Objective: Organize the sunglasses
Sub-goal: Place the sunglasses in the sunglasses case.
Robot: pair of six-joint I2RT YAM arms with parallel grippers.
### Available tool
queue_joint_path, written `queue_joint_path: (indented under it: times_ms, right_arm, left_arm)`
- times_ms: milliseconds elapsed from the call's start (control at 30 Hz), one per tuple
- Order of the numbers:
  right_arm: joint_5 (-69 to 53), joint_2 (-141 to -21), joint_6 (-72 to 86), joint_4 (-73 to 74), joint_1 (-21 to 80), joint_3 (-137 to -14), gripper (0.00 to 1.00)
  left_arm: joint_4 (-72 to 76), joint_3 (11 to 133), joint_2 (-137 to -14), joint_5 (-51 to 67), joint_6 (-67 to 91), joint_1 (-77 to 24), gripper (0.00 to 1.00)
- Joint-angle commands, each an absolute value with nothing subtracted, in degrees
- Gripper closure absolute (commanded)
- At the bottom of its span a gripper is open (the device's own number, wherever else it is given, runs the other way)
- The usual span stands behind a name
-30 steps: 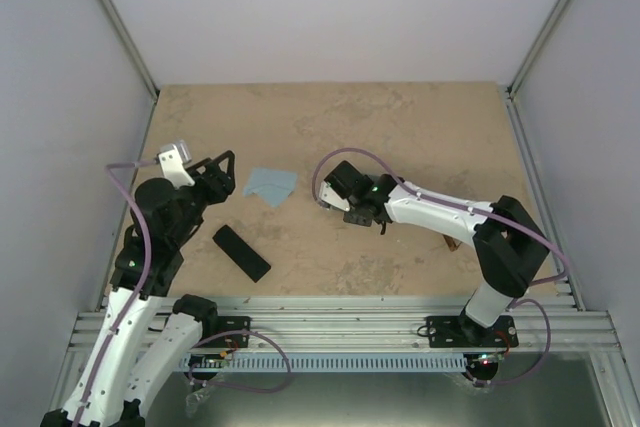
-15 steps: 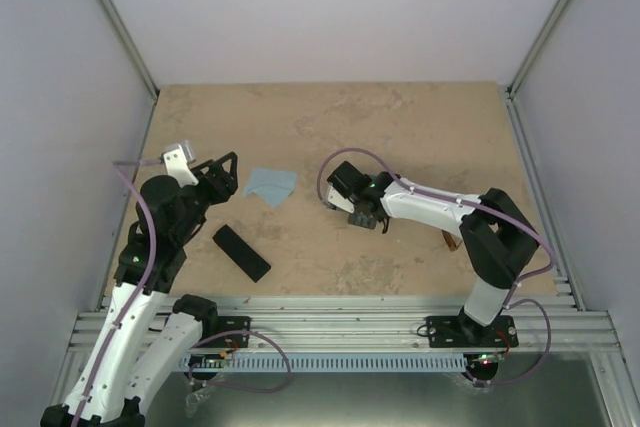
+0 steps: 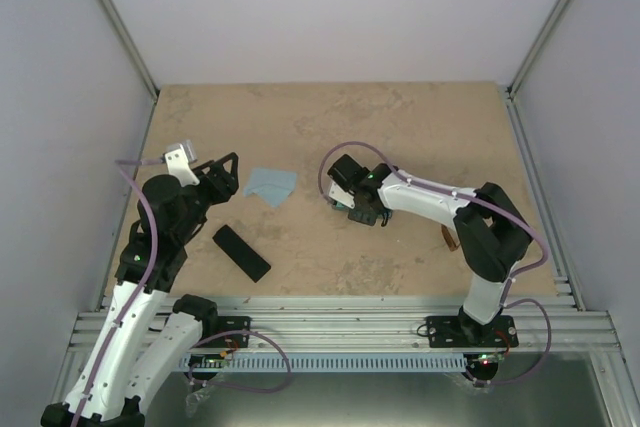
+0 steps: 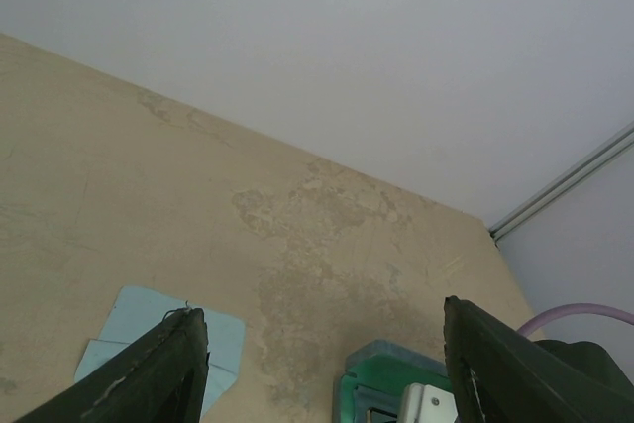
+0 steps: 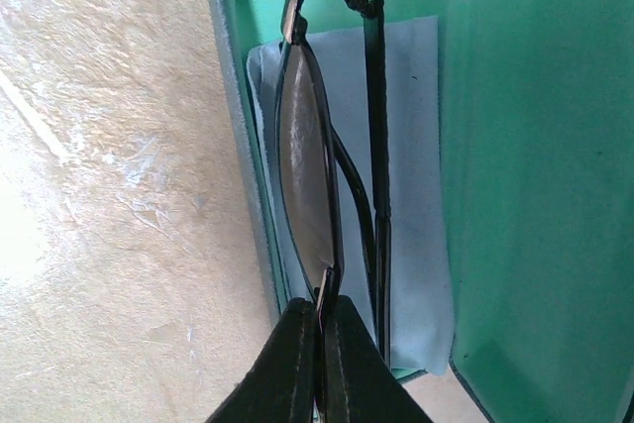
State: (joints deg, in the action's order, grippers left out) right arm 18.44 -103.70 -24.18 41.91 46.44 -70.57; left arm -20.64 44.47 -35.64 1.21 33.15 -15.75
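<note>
We see the right arm's jaws pinched together on the rim of the black sunglasses, which hang folded over a light-blue cloth inside the open green-lined case near the counter's middle. The left arm's jaws stand apart, holding nothing, above the left edge, near another cloth and a black case.

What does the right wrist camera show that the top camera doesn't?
Only the right wrist view: the black-framed sunglasses, pinched by the shut right gripper above a light-blue cloth inside the green-lined case. Only the top view: the open left gripper, an oblong black case and a loose cloth on the tan table. Both: the right gripper and that table.
</note>
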Motion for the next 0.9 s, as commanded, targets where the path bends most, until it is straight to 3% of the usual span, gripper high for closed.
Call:
queue_joint_path:
  times_ms: [0, 467, 867]
  right_arm:
    - [15.26, -105.38, -23.68, 43.08, 45.48, -72.59, 0.97]
    - [20.06, -103.69, -22.62, 40.55, 43.97, -73.88, 0.59]
    - [16.41, -96.87, -20.6, 36.56, 43.0, -73.38, 0.5]
  left_arm:
    - [-19.87, 43.77, -35.58, 1.89, 32.63, -15.82, 0.33]
    - [-19.42, 43.95, -36.29, 2.59, 33.29, -15.82, 0.33]
    - [-17.52, 42.47, -38.01, 6.74, 34.58, -15.82, 0.32]
